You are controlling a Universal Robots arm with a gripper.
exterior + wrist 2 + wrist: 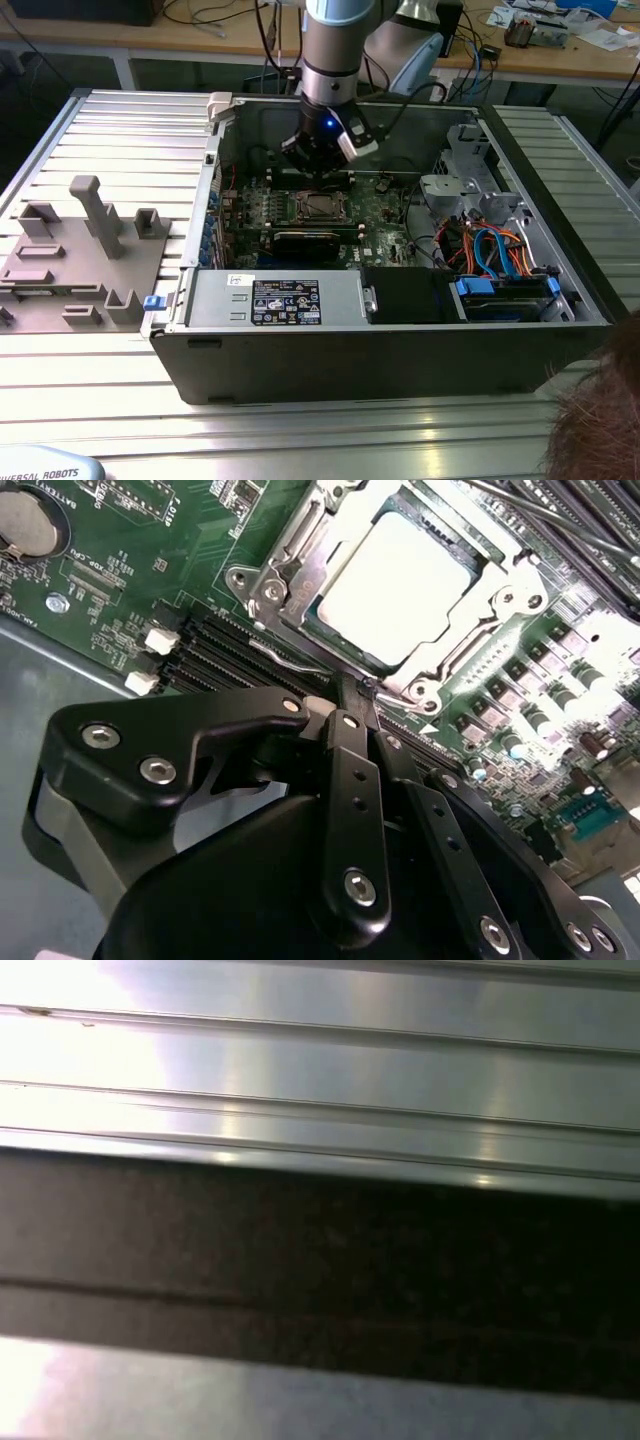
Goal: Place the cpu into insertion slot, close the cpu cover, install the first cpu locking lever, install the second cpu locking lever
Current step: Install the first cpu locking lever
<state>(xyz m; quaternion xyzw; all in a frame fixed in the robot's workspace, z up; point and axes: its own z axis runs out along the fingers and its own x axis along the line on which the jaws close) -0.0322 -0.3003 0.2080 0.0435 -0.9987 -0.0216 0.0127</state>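
Arm reaching straight down from the top of the exterior view into one open computer case (520, 330) lying on the ribbed metal desk (110, 130), its tool (318, 160) hanging just above the green board (385, 215) and the socket. In the second wrist view the tool (352, 702) had its black fingers (350, 780) drawn together to a narrow tip, gripping nothing that could be made out, the tip touching or just beside a thin wire lever (290, 663) at the socket's edge. One cpu (400, 580) sat in the socket, its pale metal top showing through the window of one cpu cover (460, 645) lying flat around it. Whether the lever was latched could not be told. One grey fixture tray (75, 255) stood on the desk at the exterior view's left. Ribbed metal and a dark band blurred the first wrist view
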